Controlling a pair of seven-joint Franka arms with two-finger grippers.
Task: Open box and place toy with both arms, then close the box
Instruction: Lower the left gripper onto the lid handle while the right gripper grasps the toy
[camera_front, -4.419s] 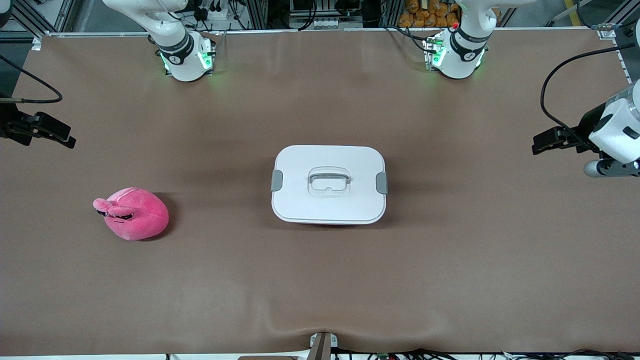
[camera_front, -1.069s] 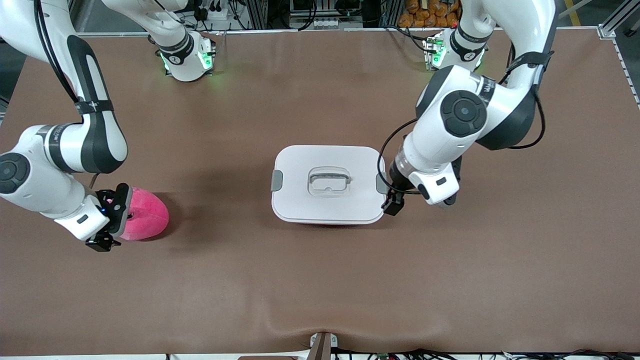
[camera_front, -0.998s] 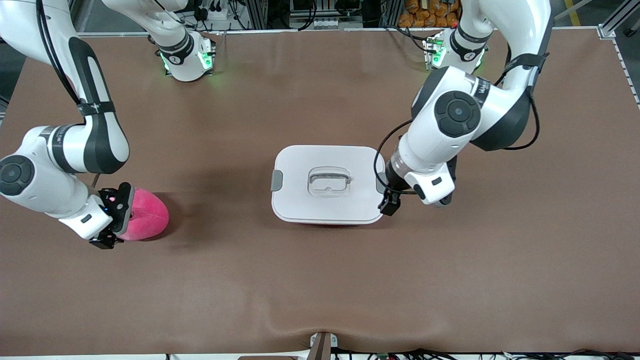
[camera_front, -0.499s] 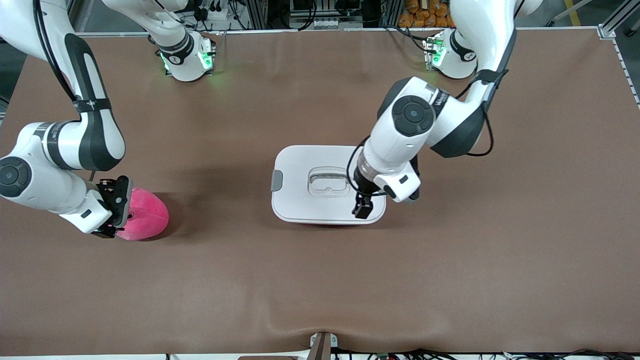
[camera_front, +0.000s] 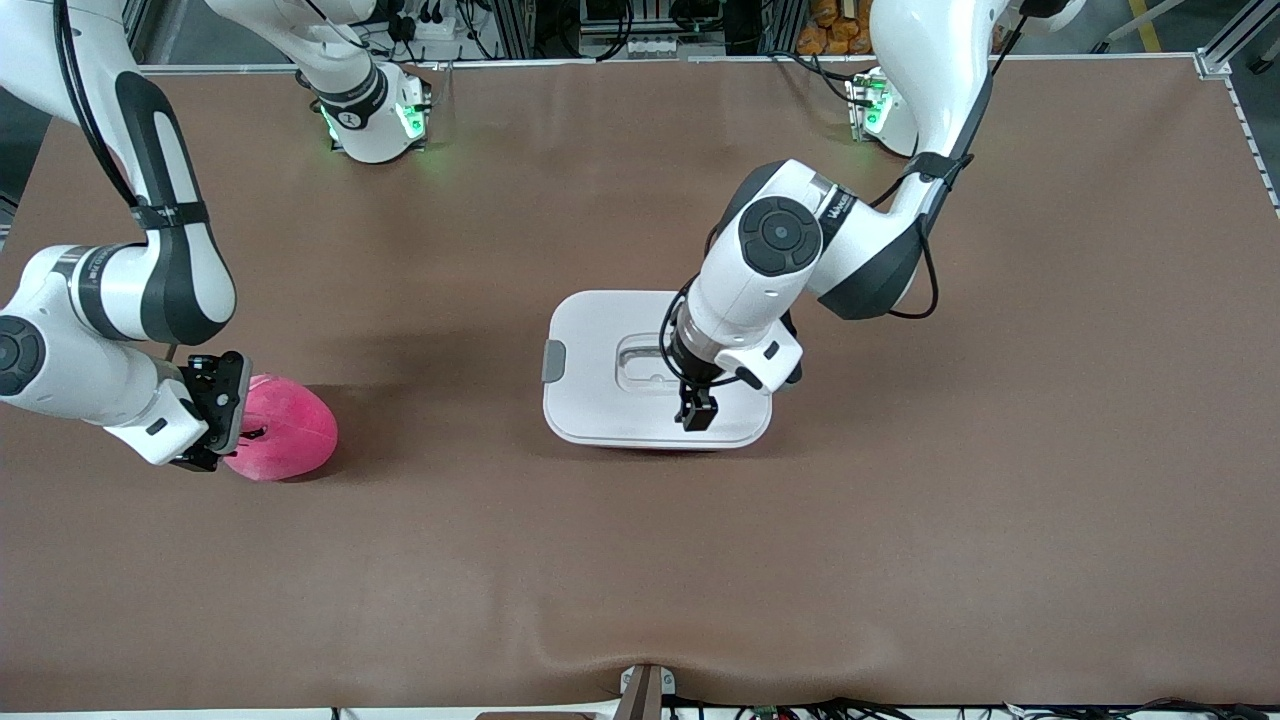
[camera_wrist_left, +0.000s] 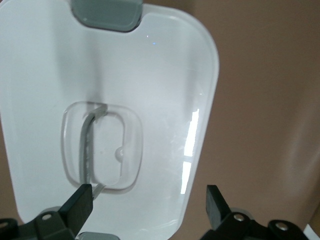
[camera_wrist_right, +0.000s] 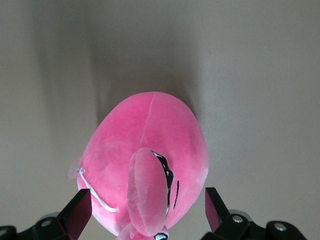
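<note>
The box (camera_front: 600, 405) stands mid-table with its white lid shut. Its recessed grey handle (camera_front: 643, 357) and one grey clip (camera_front: 553, 361) show. My left gripper (camera_front: 697, 412) is open and empty over the lid, beside the handle. In the left wrist view its fingers (camera_wrist_left: 80, 201) span from the handle recess (camera_wrist_left: 102, 150) past the lid's rim (camera_wrist_left: 200, 150). The pink plush toy (camera_front: 285, 438) lies toward the right arm's end of the table. My right gripper (camera_front: 222, 428) is open at the toy. In the right wrist view the toy (camera_wrist_right: 150, 145) sits between the fingers (camera_wrist_right: 77, 210).
The brown table cover (camera_front: 900, 500) has a wrinkle at its edge nearest the camera (camera_front: 600, 655). The arm bases (camera_front: 375, 120) stand along the edge farthest from the camera. A second grey clip (camera_wrist_left: 106, 12) shows in the left wrist view.
My left gripper has moved from the clip at the left arm's end of the box to over the lid by the handle. My right gripper has shifted slightly at the toy.
</note>
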